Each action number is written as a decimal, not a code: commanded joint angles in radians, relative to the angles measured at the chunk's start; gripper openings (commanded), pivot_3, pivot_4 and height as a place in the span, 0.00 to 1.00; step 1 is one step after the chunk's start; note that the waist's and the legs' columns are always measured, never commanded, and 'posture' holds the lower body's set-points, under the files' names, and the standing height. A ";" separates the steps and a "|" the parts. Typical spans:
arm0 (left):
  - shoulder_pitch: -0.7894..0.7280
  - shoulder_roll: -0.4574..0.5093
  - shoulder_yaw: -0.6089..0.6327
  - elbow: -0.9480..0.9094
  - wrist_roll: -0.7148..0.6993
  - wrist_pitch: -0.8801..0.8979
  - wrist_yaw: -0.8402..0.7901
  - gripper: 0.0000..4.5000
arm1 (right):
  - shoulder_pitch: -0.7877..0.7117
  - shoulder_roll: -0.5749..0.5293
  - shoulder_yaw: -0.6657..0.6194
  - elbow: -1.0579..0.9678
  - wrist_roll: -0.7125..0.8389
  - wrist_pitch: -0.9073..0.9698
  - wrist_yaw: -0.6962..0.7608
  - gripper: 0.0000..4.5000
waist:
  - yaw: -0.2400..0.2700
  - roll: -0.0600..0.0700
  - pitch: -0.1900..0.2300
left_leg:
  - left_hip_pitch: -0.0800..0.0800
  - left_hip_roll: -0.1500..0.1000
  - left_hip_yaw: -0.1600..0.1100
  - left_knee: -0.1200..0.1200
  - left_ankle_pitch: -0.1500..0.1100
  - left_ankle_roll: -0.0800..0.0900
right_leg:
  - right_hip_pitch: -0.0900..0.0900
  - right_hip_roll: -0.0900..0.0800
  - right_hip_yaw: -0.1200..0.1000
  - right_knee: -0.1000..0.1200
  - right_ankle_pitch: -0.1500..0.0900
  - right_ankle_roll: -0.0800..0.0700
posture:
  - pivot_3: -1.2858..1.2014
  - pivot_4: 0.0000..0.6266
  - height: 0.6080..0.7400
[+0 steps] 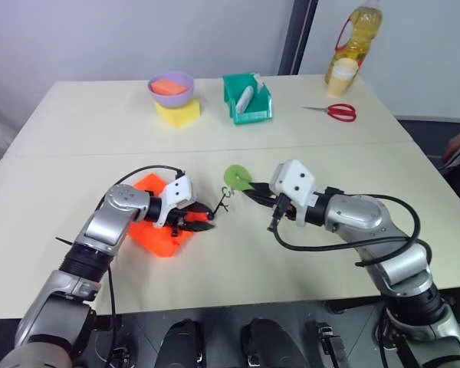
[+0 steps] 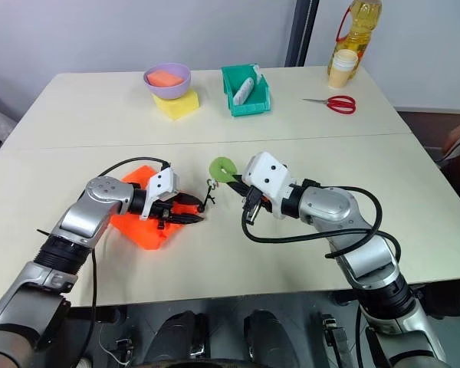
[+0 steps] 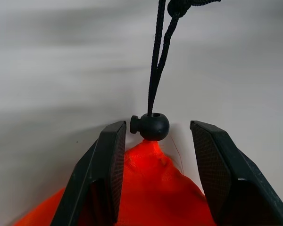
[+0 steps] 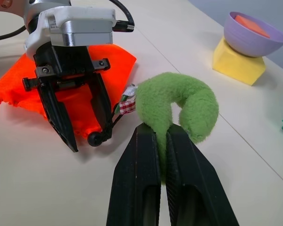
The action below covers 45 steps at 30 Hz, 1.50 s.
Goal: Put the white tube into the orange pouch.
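Left eye view, catalogue of the tabletop [image 1: 307,253].

Item: orange pouch [image 1: 155,230], soft bright fabric, lying flat and crumpled near the front edge. Its neck is gathered to a point under a round black cord stopper [image 3: 153,126], so the mouth looks closed.

Item: thin black cord [image 3: 155,56], braided, running from the stopper to a fuzzy green ring [image 4: 179,106] of plush texture.

Item: left tool [image 1: 199,222], two black ribbed fingers parted, straddling the pouch neck and stopper without pinching either.

Item: right tool [image 4: 162,141], fingers clenched on the green ring, holding it well above the surface.

Item: white tube [image 1: 246,96], smooth plastic, lying inside the green bin [image 1: 258,115] at the far side, well apart from the pouch.

Other stock: lilac bowl [image 1: 171,86] on a yellow block [image 1: 178,113], red-handled scissors [image 1: 333,112], oil bottle [image 1: 356,34].

Progress, as judged: early. Pouch not yet opened; tube not yet picked up; opening, fetching and inserting all remain.
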 commanded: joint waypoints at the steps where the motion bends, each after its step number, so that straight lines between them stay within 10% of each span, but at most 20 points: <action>1: 0.000 0.006 0.005 -0.016 -0.001 -0.010 -0.007 0.39 | -0.025 0.006 -0.012 -0.044 0.010 -0.018 -0.004 0.00 | 0.000 0.000 0.000 | 0.000 0.000 0.000 0.000 0.000 0.000 | 0.000 0.000 0.000 0.000 0.000 0.000 | 0.52 0.24 1.00; 5: 0.001 0.007 0.008 -0.018 -0.008 -0.004 -0.013 0.04 | -0.025 0.005 -0.012 -0.044 0.010 -0.017 -0.003 0.00 | 0.000 0.000 0.000 | 0.000 0.000 0.000 0.000 0.000 0.000 | 0.000 0.000 0.000 0.000 0.000 0.000 | 0.52 0.24 1.00; 39: 0.281 0.335 0.136 -0.236 -0.098 0.064 -0.062 0.04 | -0.071 -0.078 -0.101 0.313 -0.179 -0.126 -0.144 0.00 | -0.002 0.000 0.000 | 0.000 0.000 0.000 0.000 -0.003 0.005 | 0.000 0.000 0.000 0.001 0.000 0.000 | 0.52 0.24 1.00; 40: 0.283 0.332 0.138 -0.246 -0.109 0.082 -0.059 0.28 | -0.068 -0.073 -0.101 0.305 -0.165 -0.121 -0.133 0.00 | -0.002 0.000 0.000 | 0.000 0.000 0.000 0.000 -0.003 0.005 | 0.000 0.000 0.000 0.001 0.000 0.000 | 0.52 0.24 1.00; 45: 0.278 0.301 0.193 -0.308 -0.197 0.197 -0.015 0.82 | -0.026 -0.070 -0.098 0.209 -0.078 -0.072 -0.052 0.45 | -0.002 0.000 0.000 | 0.000 0.000 0.000 0.000 -0.003 0.005 | 0.000 0.000 0.000 0.001 0.000 0.000 | 0.52 0.24 1.00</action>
